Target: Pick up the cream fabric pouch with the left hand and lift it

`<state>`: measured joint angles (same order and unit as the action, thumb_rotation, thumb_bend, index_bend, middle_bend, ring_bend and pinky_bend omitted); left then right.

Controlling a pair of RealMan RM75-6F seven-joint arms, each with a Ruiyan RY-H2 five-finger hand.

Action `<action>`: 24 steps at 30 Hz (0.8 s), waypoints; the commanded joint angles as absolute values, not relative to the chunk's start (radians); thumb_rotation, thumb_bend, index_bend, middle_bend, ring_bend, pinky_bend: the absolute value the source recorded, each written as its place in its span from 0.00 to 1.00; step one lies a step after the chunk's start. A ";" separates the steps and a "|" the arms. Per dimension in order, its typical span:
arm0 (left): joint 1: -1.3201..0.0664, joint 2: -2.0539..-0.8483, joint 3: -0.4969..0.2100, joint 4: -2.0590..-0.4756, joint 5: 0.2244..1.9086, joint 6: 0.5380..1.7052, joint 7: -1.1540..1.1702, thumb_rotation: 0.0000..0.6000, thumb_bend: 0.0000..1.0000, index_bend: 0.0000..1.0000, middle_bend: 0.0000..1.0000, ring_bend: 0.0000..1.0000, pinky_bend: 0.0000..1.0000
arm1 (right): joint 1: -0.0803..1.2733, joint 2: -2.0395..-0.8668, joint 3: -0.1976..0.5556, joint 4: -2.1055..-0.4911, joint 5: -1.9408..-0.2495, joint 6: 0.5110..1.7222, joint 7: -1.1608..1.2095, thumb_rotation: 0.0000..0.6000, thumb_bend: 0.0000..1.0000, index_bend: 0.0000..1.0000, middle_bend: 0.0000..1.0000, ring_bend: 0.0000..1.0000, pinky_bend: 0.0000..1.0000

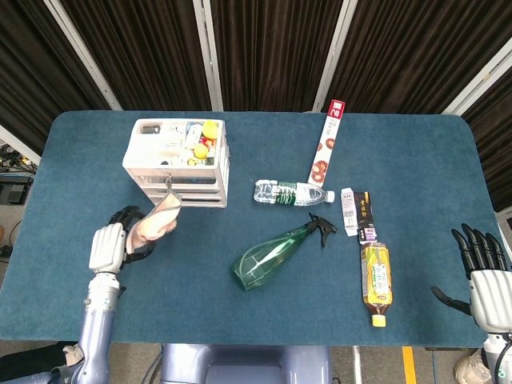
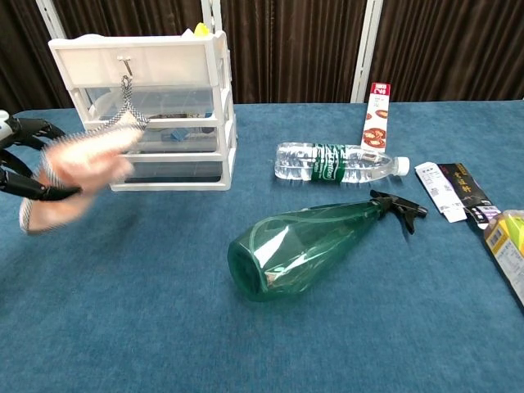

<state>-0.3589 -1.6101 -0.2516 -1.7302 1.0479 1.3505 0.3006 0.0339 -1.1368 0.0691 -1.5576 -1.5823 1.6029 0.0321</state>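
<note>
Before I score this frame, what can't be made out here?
- Left hand: cut off by the left edge in the chest view; the head view shows mostly its back, so the finger contact is hidden.
- Cream fabric pouch: motion-blurred in the chest view.
- Right hand: head view only, at the corner.

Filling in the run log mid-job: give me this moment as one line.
left hand: releasing cream fabric pouch | pouch loop: on white drawer unit's hook | right hand: open, idle
</note>
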 commanded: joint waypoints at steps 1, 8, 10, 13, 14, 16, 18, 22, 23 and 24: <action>-0.355 -1.598 -0.277 -1.751 1.002 1.317 0.250 1.00 0.09 0.13 0.00 0.00 0.21 | 0.034 -1.137 0.069 -1.557 -1.583 1.604 0.033 1.00 0.00 0.00 0.00 0.00 0.00; -0.354 -1.588 -0.281 -1.747 1.006 1.323 0.228 1.00 0.09 0.12 0.00 0.00 0.17 | 0.034 -1.136 0.069 -1.557 -1.583 1.603 0.033 1.00 0.00 0.00 0.00 0.00 0.00; -0.354 -1.585 -0.282 -1.748 1.005 1.326 0.228 1.00 0.09 0.12 0.00 0.00 0.15 | 0.034 -1.137 0.070 -1.558 -1.583 1.603 0.031 1.00 0.00 0.00 0.00 0.00 0.00; -0.352 -1.579 -0.278 -1.749 1.006 1.332 0.234 1.00 0.09 0.12 0.00 0.00 0.12 | 0.033 -1.137 0.069 -1.558 -1.582 1.604 0.032 1.00 0.00 0.00 0.00 0.00 0.00; -0.351 -1.576 -0.274 -1.750 1.010 1.336 0.239 1.00 0.09 0.12 0.00 0.00 0.11 | 0.033 -1.137 0.070 -1.557 -1.582 1.604 0.032 1.00 0.00 0.00 0.00 0.00 0.00; -0.350 -1.566 -0.264 -1.754 1.024 1.343 0.253 1.00 0.09 0.12 0.00 0.00 0.09 | 0.033 -1.137 0.070 -1.557 -1.582 1.604 0.032 1.00 0.00 0.00 0.00 0.00 0.00; -0.350 -1.504 -0.203 -1.756 1.159 1.383 0.338 1.00 0.09 0.12 0.00 0.00 0.07 | 0.033 -1.136 0.070 -1.556 -1.580 1.603 0.033 1.00 0.00 0.00 0.00 0.00 0.00; -0.316 -1.399 -0.113 -1.764 1.361 1.460 0.386 1.00 0.09 0.11 0.00 0.00 0.02 | 0.034 -1.136 0.069 -1.557 -1.581 1.600 0.030 1.00 0.00 0.00 0.00 0.00 0.00; -0.306 -1.378 -0.095 -1.764 1.395 1.476 0.389 1.00 0.09 0.11 0.00 0.00 0.01 | 0.034 -1.136 0.069 -1.557 -1.581 1.599 0.029 1.00 0.00 0.00 0.00 0.00 0.00; -0.293 -1.356 -0.077 -1.763 1.427 1.494 0.392 1.00 0.08 0.09 0.00 0.00 0.01 | 0.034 -1.136 0.068 -1.557 -1.581 1.598 0.027 1.00 0.00 0.00 0.00 0.00 0.00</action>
<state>-0.3303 -1.4573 -0.1662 -1.7585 1.2684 1.4161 0.3364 0.0344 -1.1359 0.0679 -1.5574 -1.5807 1.5978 0.0272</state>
